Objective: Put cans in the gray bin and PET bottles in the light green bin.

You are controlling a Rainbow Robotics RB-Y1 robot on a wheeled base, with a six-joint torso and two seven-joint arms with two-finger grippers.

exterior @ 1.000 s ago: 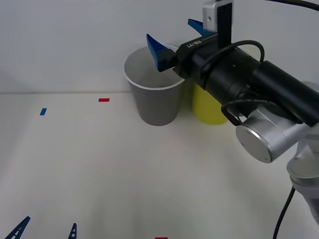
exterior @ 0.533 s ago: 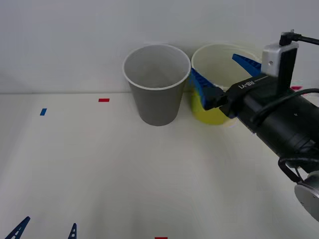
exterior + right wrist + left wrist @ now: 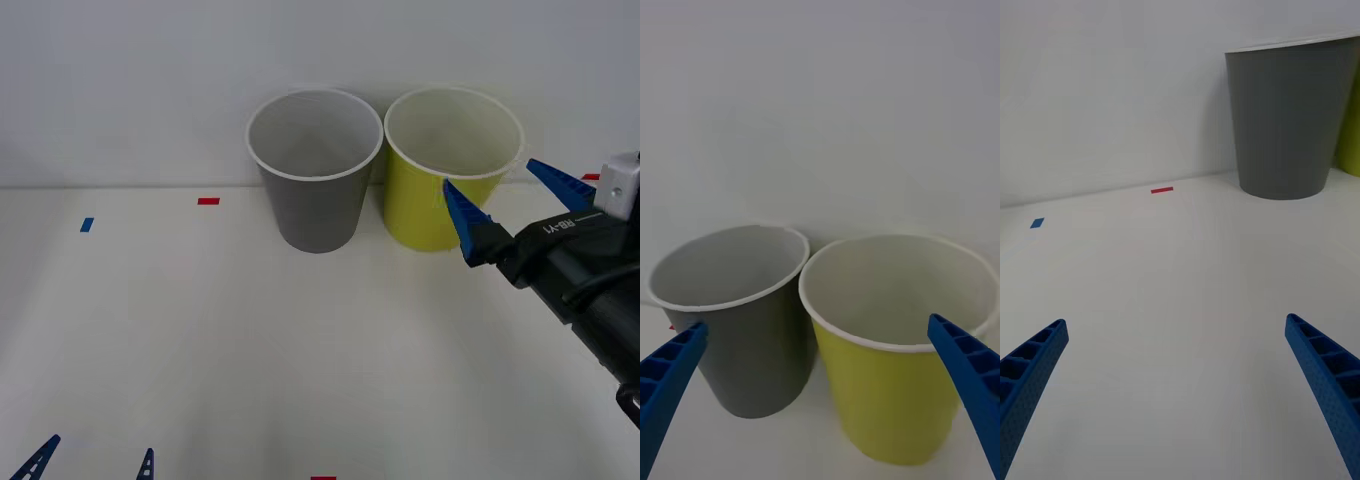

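Note:
The gray bin (image 3: 315, 175) and the light green bin (image 3: 450, 175) stand side by side against the back wall, gray on the left, and what I can see of their insides is bare. My right gripper (image 3: 512, 205) hovers open just in front and to the right of the light green bin, holding nothing. In the right wrist view the gray bin (image 3: 737, 322) and the light green bin (image 3: 895, 375) sit beyond the open right gripper (image 3: 816, 326). My left gripper (image 3: 92, 462) is parked open at the near left edge, far from the gray bin (image 3: 1289, 120). The cans and PET bottles are out of view.
Small tape marks lie on the white table: a red mark (image 3: 208, 200) and a blue mark (image 3: 87, 224) left of the bins, and another red mark (image 3: 323, 478) at the near edge. A plain wall rises right behind the bins.
My right gripper, open and empty throughout, has moved from over the gray bin's rim to the right and down, past the light green bin, to its front right. The left arm has not moved.

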